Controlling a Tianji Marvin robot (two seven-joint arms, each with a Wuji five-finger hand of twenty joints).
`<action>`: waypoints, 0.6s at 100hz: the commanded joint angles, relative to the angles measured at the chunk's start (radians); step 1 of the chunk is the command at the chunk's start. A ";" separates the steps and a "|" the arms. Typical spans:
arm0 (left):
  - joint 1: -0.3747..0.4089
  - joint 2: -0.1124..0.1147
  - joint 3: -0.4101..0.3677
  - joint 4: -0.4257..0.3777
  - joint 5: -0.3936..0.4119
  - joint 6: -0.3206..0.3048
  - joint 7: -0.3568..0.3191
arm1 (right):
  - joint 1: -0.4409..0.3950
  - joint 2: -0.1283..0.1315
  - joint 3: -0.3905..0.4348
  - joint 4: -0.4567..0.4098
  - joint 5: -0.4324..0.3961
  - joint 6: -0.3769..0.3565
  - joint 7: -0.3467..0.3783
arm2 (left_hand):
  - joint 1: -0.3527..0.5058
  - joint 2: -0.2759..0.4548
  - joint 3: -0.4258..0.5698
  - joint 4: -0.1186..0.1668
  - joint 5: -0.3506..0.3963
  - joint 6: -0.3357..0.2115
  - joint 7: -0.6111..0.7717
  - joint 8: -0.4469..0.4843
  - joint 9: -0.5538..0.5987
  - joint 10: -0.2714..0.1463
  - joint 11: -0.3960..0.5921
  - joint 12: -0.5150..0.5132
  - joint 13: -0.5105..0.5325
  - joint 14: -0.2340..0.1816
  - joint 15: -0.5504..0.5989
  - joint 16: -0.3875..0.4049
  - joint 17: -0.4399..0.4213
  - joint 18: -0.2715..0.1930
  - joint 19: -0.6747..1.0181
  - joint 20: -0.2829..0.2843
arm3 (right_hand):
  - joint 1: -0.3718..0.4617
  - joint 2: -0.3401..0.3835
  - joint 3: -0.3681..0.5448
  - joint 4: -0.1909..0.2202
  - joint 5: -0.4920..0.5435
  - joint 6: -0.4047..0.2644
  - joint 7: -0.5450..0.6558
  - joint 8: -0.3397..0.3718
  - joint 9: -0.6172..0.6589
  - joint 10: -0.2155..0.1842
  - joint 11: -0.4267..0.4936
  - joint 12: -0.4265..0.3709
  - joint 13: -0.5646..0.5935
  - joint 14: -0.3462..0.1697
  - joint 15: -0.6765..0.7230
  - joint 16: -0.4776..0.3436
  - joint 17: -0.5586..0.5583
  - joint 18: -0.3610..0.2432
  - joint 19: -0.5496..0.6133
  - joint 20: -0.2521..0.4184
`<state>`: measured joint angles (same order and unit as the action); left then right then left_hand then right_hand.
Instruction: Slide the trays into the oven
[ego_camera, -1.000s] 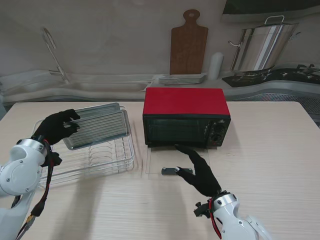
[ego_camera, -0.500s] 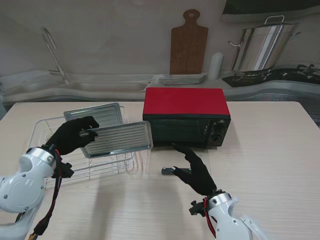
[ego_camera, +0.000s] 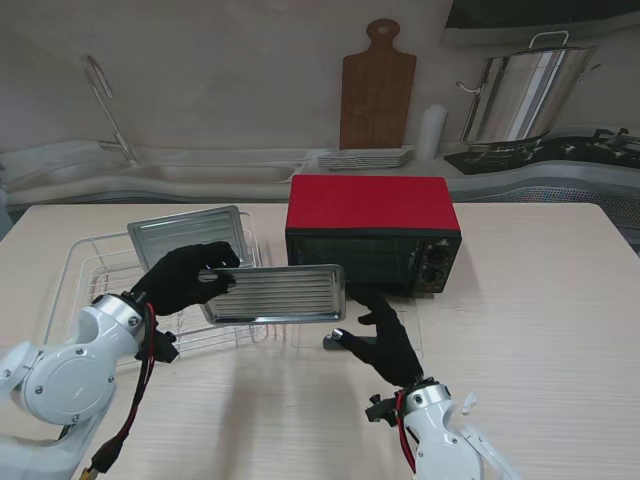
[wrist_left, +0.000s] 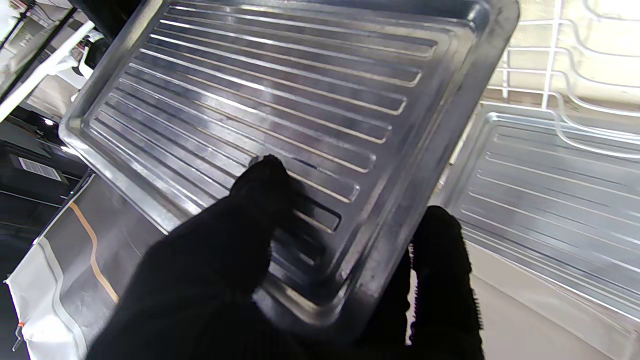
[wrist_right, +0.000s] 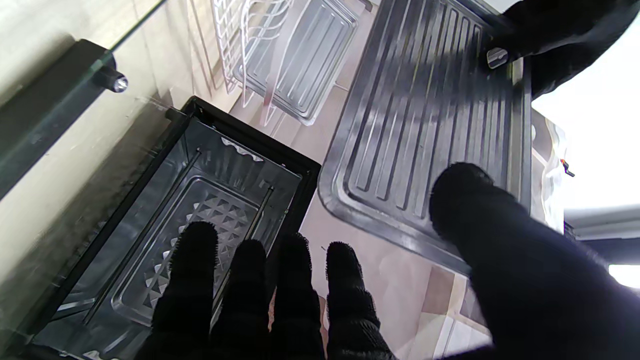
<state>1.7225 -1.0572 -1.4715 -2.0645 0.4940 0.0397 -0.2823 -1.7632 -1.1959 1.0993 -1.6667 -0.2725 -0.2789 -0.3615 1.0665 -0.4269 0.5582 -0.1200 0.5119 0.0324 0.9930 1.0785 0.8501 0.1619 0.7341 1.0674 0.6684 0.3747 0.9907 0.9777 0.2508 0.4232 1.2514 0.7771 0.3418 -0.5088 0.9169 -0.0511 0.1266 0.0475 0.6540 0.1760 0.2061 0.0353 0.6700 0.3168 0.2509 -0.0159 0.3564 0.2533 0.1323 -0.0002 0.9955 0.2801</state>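
The left hand (ego_camera: 190, 277) grips one end of a ribbed metal tray (ego_camera: 275, 294), thumb on top and fingers under it. The tray is up in the air, flat, just in front of the red oven (ego_camera: 372, 232), near its left side. The oven door (ego_camera: 360, 325) is folded down flat onto the table (ego_camera: 540, 320). The right hand (ego_camera: 388, 342) holds nothing; its fingers are spread out over the glass door, near the door handle (ego_camera: 345, 342). A second tray (ego_camera: 190, 235) lies on the wire rack (ego_camera: 150, 300), to the left of the oven.
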 joint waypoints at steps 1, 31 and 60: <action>-0.008 -0.002 0.011 -0.006 -0.016 -0.005 -0.031 | 0.001 -0.018 -0.009 0.005 0.005 -0.018 0.005 | 0.101 0.107 0.190 0.149 0.121 -0.103 0.201 0.166 0.079 -0.045 0.165 0.069 0.038 0.013 0.045 0.013 0.000 0.035 0.049 0.023 | 0.038 -0.029 -0.026 -0.045 -0.026 -0.007 0.040 0.020 -0.008 0.012 0.027 0.016 0.035 0.001 0.020 0.017 0.029 -0.011 0.027 0.021; -0.058 0.004 0.063 0.022 -0.046 -0.014 -0.063 | 0.028 -0.031 -0.031 0.034 0.080 -0.068 0.002 | 0.101 0.107 0.189 0.150 0.118 -0.104 0.198 0.166 0.078 -0.045 0.163 0.071 0.038 0.013 0.045 0.013 0.000 0.033 0.049 0.022 | 0.093 -0.110 0.126 -0.078 0.158 -0.049 0.093 0.045 0.211 0.017 0.009 0.019 0.241 0.028 0.040 0.027 0.224 0.009 0.062 0.035; -0.089 0.008 0.099 0.037 -0.066 -0.024 -0.084 | 0.036 -0.040 -0.045 0.048 0.136 -0.119 0.002 | 0.102 0.107 0.186 0.150 0.118 -0.104 0.197 0.167 0.077 -0.047 0.160 0.073 0.037 0.012 0.044 0.013 -0.001 0.032 0.049 0.021 | 0.253 -0.220 0.320 -0.073 0.403 -0.112 0.099 0.090 0.482 0.015 -0.047 0.013 0.502 0.059 0.020 0.009 0.450 0.036 0.084 -0.011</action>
<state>1.6330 -1.0444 -1.3762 -2.0187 0.4313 0.0206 -0.3459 -1.7223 -1.2208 1.0619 -1.6196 -0.1444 -0.3788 -0.3654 1.0663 -0.4272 0.5582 -0.1200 0.5120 0.0324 0.9929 1.0861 0.8501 0.1619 0.7342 1.0783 0.6685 0.3747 0.9907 0.9778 0.2509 0.4233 1.2514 0.7771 0.5390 -0.6971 1.1869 -0.1022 0.4796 -0.0179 0.7415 0.2440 0.6241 0.0511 0.6357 0.3264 0.6927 0.0394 0.3876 0.2668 0.5375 0.0496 1.0496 0.2839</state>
